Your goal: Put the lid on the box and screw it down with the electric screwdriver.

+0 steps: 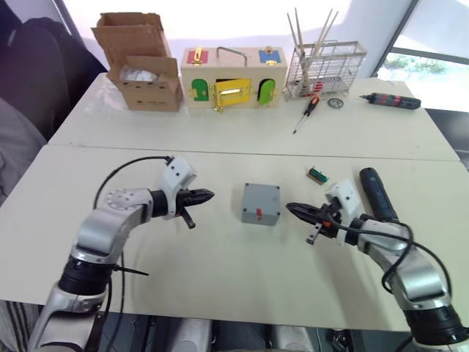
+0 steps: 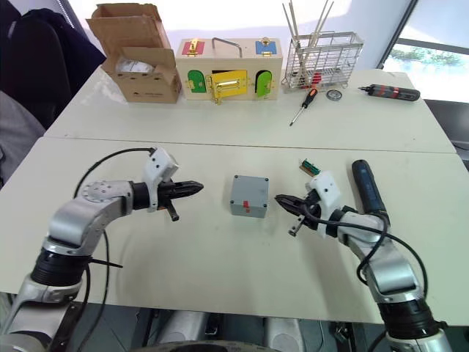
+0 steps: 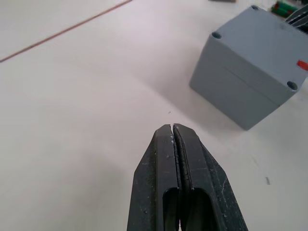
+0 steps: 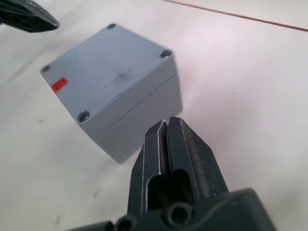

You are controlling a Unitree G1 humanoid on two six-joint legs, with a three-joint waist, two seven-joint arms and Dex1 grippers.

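Table (image 1: 220, 279): box (image 1: 261, 203) between closed claws, untouched.

Box (image 1: 261, 204): grey plastic, square, deep; stands mid-table with a small red mark on the side facing the camera. Lid (image 4: 108, 72): flat grey cover with corner screw holes, seated flush on the box. Electric screwdriver (image 1: 377, 193): thick black cylinder, lying flat on the table, right of the box, apart from it.

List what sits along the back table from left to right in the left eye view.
Carton → wooden box → wire rack → orange screwdriver → dark driver.
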